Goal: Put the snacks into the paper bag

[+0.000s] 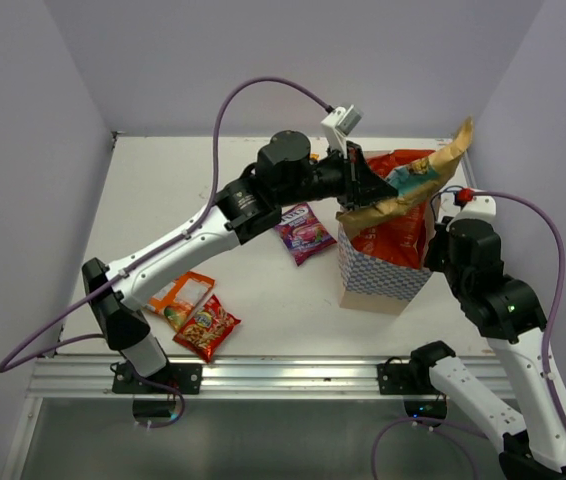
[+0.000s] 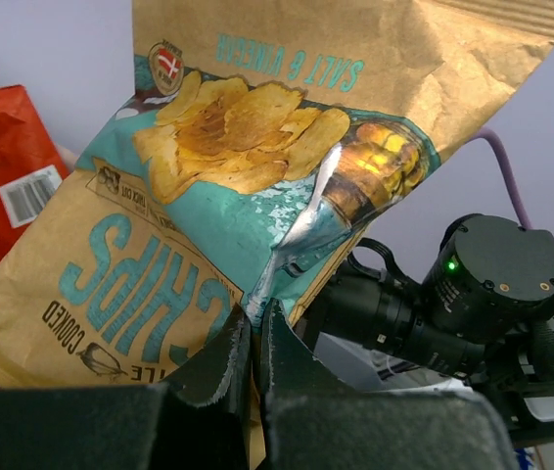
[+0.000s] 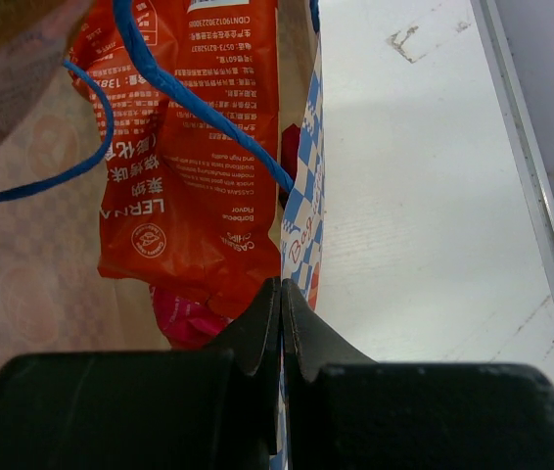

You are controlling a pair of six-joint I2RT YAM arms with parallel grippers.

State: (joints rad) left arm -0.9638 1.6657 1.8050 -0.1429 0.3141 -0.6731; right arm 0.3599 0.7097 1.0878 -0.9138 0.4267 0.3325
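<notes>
The paper bag (image 1: 375, 276), checked blue and white, stands upright at the right of the table. A large red snack packet (image 1: 400, 232) sticks out of it. My left gripper (image 1: 361, 192) is shut on the edge of a tan-brown chips packet (image 1: 418, 180), held tilted over the bag's mouth. In the left wrist view that chips packet (image 2: 257, 147) fills the frame above the left gripper (image 2: 255, 328). My right gripper (image 3: 281, 294) is shut on the bag's checked wall (image 3: 301, 220). An orange-red packet (image 3: 194, 147) and a pink one (image 3: 184, 318) are inside the bag.
A purple packet (image 1: 303, 232) lies on the table (image 1: 163, 200) left of the bag. An orange-white packet (image 1: 183, 296) and a small red one (image 1: 207, 328) lie near the front left. A metal rail (image 1: 263, 375) runs along the near edge. Blue string handles (image 3: 189, 98) hang across the bag's mouth.
</notes>
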